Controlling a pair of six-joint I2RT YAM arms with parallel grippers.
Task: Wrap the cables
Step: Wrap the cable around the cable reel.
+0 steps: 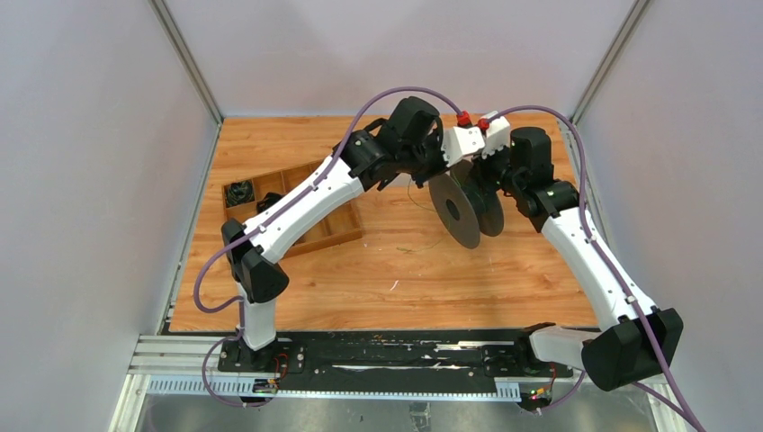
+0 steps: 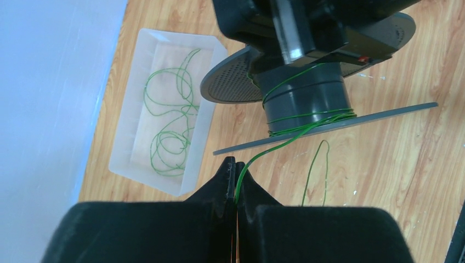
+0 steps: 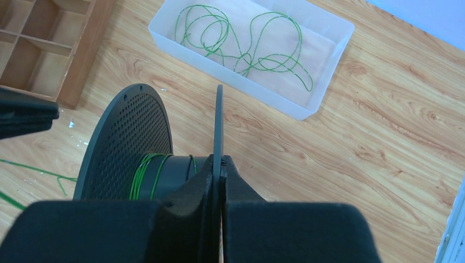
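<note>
Left end effector tight on cable; right end effector likewise on half-hidden spool

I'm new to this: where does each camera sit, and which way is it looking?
Top external: above and behind, looking down at the table; both arms show.
Left wrist: on that wrist, facing the spool past the left tool, shut on the green cable.
Right wrist: likewise, past the right tool clamping the spool's flange.
Shared: both wrist views show spool and clear tray.

Wooden tabletop — 3 pale walls around.
</note>
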